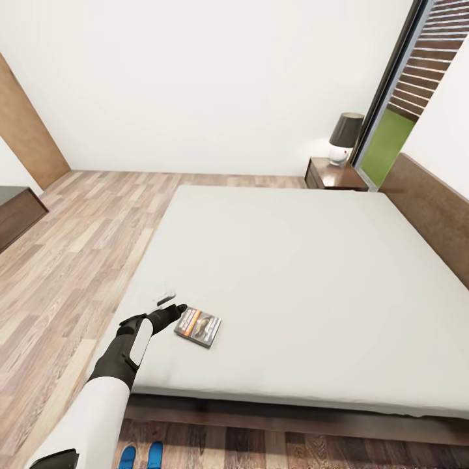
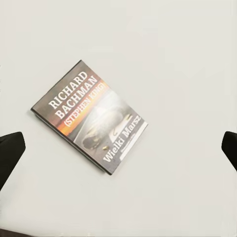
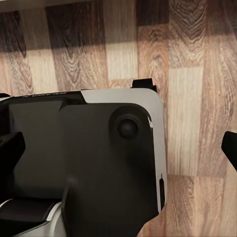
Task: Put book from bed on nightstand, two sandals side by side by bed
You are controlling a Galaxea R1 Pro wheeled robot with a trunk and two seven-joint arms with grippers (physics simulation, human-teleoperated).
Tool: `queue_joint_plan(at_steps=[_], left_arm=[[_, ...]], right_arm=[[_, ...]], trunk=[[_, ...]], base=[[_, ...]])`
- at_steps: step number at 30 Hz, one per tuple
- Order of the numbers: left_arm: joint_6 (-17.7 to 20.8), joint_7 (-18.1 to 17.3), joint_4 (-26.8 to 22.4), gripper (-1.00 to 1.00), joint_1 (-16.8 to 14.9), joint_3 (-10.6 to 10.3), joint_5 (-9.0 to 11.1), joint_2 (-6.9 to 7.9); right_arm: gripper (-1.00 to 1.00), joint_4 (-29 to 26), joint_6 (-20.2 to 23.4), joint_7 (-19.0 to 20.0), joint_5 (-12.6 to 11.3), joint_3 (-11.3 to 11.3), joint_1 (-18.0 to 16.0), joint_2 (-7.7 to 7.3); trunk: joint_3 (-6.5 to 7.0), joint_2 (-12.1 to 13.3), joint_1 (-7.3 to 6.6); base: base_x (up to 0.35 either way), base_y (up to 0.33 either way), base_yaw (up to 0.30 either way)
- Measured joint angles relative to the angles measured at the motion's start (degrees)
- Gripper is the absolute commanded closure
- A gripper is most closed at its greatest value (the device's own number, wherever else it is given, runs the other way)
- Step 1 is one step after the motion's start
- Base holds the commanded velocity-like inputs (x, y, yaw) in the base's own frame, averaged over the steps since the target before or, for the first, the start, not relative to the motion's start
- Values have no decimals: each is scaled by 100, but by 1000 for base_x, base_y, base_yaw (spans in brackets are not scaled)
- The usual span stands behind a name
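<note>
The book [image 1: 198,326] lies flat on the pale mattress of the bed [image 1: 306,273], near its front left corner. Its dark cover with an orange band and white lettering faces up. My left gripper [image 1: 170,305] hovers just left of the book, apart from it. In the left wrist view the book [image 2: 91,116] sits between and ahead of the wide-apart black fingertips [image 2: 10,150], and the left gripper [image 2: 120,148] is open. Two blue sandals [image 1: 127,456] [image 1: 155,454] rest side by side on the floor below the bed's foot. My right gripper [image 3: 120,148] is open over the robot's dark base [image 3: 84,158].
A dark wooden nightstand [image 1: 333,174] with a lamp [image 1: 344,137] stands at the bed's far side by the headboard [image 1: 433,208]. A low dark dresser [image 1: 16,212] stands at the left wall. Wood-plank floor [image 1: 85,247] runs along the bed's left.
</note>
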Motion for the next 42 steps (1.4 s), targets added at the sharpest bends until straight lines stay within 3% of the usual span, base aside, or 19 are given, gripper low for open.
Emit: queue_joint_plan(at_steps=[42], left_arm=[[0,0,-1,-100,0,0,1,0]], right_arm=[[-100,0,0,2,0,0,0,3]], trunk=[[-371,0,0]], base=[[0,0,0]])
